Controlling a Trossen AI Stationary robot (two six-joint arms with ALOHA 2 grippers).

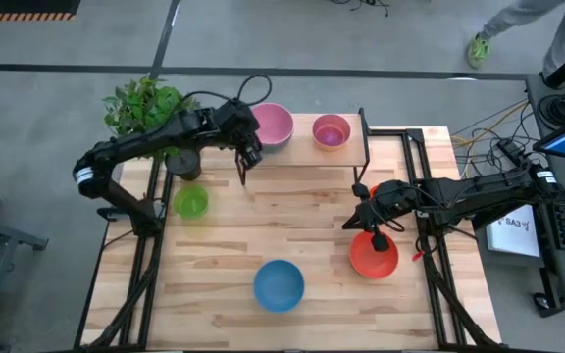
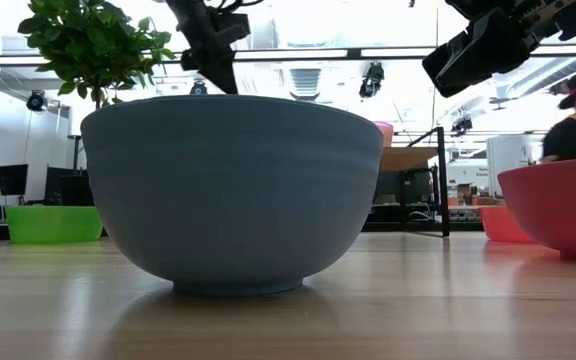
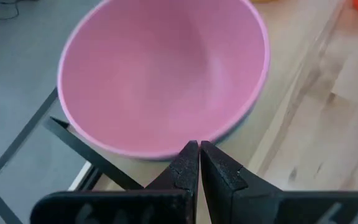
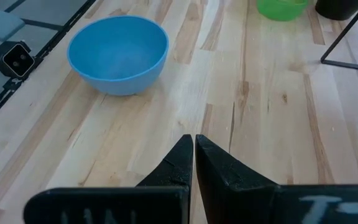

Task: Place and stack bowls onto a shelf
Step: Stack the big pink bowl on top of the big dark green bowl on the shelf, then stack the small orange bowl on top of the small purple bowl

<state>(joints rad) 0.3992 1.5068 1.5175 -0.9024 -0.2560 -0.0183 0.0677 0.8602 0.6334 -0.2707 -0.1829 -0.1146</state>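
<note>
While pressed together, the left end effector [image 3: 199, 163] hangs beside the pink bowl [image 3: 163, 74].

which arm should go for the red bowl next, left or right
Right, probably. The right gripper, fingers shut and empty, hangs right beside the red bowl on the table. The left gripper, also shut, is across the table by the pink bowl on the shelf.

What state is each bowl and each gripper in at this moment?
Large pink bowl: upright on shelf.
Small pink bowl: upright on shelf.
Green bowl: upright on table.
Blue bowl: upright on table.
Red bowl: upright on table.
Left gripper: shut, empty.
Right gripper: shut, empty.
</note>
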